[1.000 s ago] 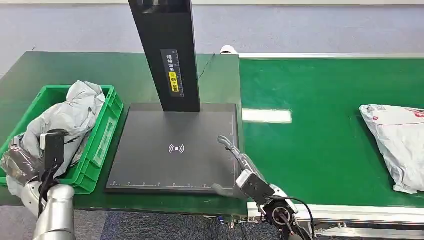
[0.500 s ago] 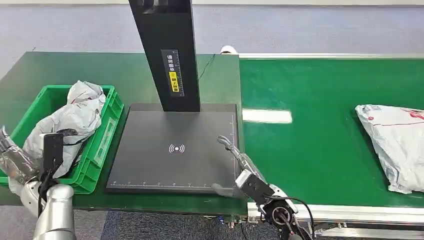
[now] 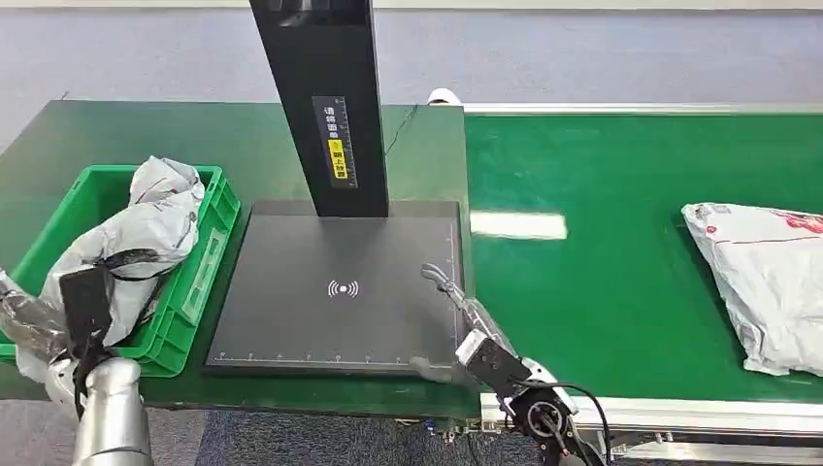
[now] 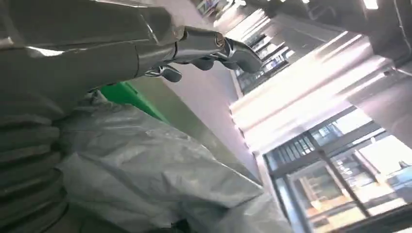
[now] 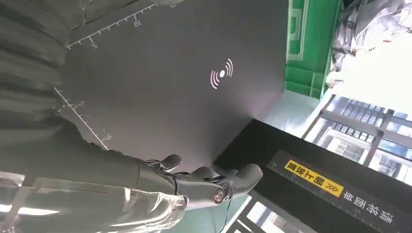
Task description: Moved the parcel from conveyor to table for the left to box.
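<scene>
**Parcel on the belt, pad bare, a bag already in the crate**

From where I stood, the white parcel [image 3: 762, 286] lay on the green conveyor [image 3: 602, 243], out at about three o'clock from the black scanning pad [image 3: 335, 291] and well apart from it, its far end cut off by the edge of the head view. The pad on the table [image 3: 146, 146] carried nothing. At nine o'clock from the pad, the green crate [image 3: 199, 267] already held a crumpled grey bag [image 3: 146, 228], so one parcel lay where the job wants parcels to end up (whether the robot put it there, I could not say). I judged that the white parcel's whole trip was left: belt to pad, then pad to crate.

The right hand [image 3: 461, 316] hovered at the pad's four-o'clock edge, fingers apart and stretched forward, holding nothing; the wrist camera showed its fingers [image 5: 214, 182] loosely extended above the pad. The left hand [image 3: 24, 320] sat low at the crate's eight-o'clock corner. In its own wrist view the fingers [image 4: 214, 46] reached out straight over the grey plastic, gripping nothing that I could see.

Much of that hand was masked by a black bracket and cable. The label on the scanner's black column [image 3: 325, 107] was too small to read, and the crate's floor was buried under the bag.
</scene>
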You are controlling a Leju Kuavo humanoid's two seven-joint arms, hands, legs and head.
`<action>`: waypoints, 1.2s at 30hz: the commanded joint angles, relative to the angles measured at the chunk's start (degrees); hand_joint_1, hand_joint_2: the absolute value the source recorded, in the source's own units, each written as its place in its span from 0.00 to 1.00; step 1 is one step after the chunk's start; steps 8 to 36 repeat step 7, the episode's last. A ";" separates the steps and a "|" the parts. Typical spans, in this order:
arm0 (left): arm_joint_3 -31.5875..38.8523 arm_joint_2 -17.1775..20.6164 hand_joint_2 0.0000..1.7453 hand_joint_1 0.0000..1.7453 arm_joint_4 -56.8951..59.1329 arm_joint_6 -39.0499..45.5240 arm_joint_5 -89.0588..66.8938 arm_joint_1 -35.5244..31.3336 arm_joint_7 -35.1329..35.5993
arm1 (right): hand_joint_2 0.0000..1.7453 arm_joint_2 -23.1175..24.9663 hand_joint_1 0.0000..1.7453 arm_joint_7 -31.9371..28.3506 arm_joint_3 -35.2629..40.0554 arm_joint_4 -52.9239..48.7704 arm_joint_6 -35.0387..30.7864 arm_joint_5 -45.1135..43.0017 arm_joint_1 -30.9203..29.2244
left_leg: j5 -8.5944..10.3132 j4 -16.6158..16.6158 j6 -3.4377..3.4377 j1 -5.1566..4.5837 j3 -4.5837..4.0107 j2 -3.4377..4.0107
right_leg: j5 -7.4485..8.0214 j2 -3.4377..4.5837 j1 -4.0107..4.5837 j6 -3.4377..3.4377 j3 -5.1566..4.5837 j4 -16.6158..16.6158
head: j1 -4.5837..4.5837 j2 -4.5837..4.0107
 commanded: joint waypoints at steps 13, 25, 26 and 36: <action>-10.53 -6.04 1.00 0.00 -18.55 4.22 8.75 8.52 -11.38 | 1.00 0.94 0.00 -1.61 0.88 3.83 1.59 -1.80 -2.29 | -0.04 -0.05 0.02 0.01 0.12 0.07 | 0.00 0.03 0.01 0.00 0.11 -0.07 | 0.00 0.00; -10.53 -6.04 1.00 0.00 -18.55 4.22 8.75 8.52 -11.38 | 1.00 0.94 0.00 -1.61 0.88 3.83 1.59 -1.80 -2.29 | -0.04 -0.05 0.02 0.01 0.12 0.07 | 0.00 0.03 0.01 0.00 0.11 -0.07 | 0.00 0.00; -10.53 -6.04 1.00 0.00 -18.55 4.22 8.75 8.52 -11.38 | 1.00 0.94 0.00 -1.61 0.88 3.83 1.59 -1.80 -2.29 | -0.04 -0.05 0.02 0.01 0.12 0.07 | 0.00 0.03 0.01 0.00 0.11 -0.07 | 0.00 0.00; -10.53 -6.04 1.00 0.00 -18.55 4.22 8.75 8.52 -11.38 | 1.00 0.94 0.00 -1.61 0.88 3.83 1.59 -1.80 -2.29 | -0.04 -0.05 0.02 0.01 0.12 0.07 | 0.00 0.03 0.01 0.00 0.11 -0.07 | 0.00 0.00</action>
